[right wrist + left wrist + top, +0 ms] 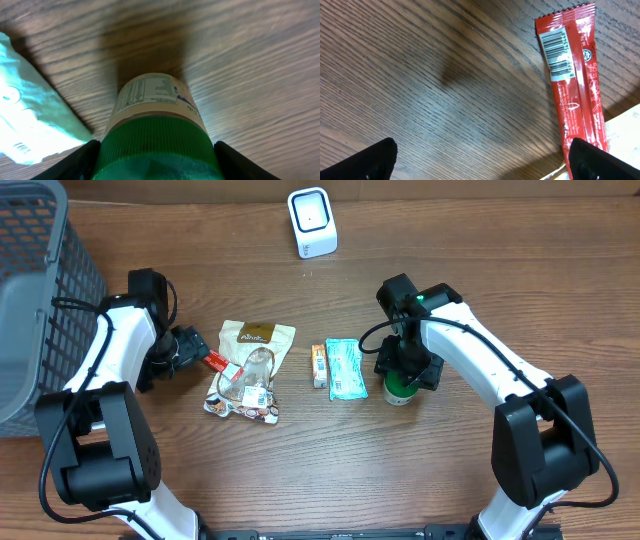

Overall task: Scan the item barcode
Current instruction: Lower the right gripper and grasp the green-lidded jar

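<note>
The red wrapper [577, 105] carries a white barcode [559, 50] with tiny numbers, too small to read. The bottle [155, 135] wears a label [150, 95] with a little printed table, too blurry to read. The cream pouch [262, 340] has a gold badge, unreadable.

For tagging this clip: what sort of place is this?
Likely a mock shop checkout on a wooden table: a white barcode scanner, a grey basket and packaged goods like the green-capped bottle.
</note>
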